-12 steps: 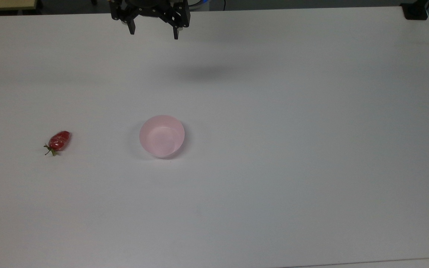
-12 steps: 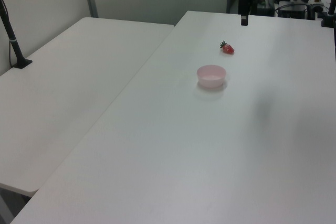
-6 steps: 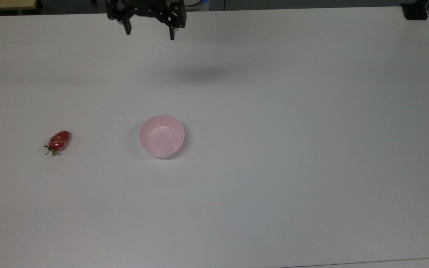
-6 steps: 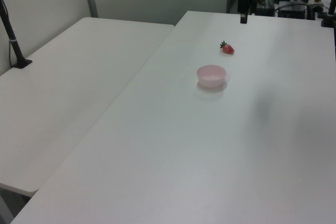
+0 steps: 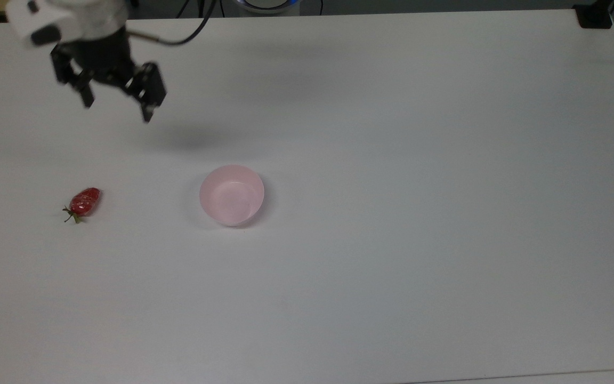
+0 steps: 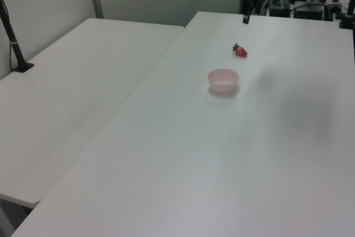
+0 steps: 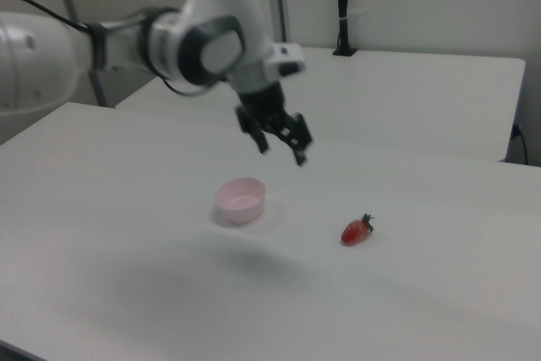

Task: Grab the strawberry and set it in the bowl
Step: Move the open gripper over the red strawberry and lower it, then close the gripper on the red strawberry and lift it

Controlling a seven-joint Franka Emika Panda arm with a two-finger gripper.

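The red strawberry (image 5: 84, 202) (image 6: 241, 51) (image 7: 356, 231) lies on the white table (image 5: 392, 160), its green stem toward the top view's lower left. The pale pink bowl (image 5: 231, 195) (image 6: 223, 80) (image 7: 241, 200) stands upright and holds nothing, to the strawberry's right in the top view. My gripper (image 5: 117, 109) (image 7: 282, 151) hangs open in the air, above the table, up and slightly right of the strawberry in the top view, well apart from both things. Its two black fingers (image 5: 148, 113) point down with nothing between them.
A second white table (image 6: 72, 92) adjoins on the left view's left, with a black post (image 6: 14, 43) on it. A black block (image 5: 594, 16) sits at the top view's upper right corner. Cables and equipment (image 6: 310, 4) crowd the far end in the left view.
My arm has swung from the top view's upper middle to the left and down toward the strawberry's side. The gripper stays open. Strawberry and bowl have not moved.
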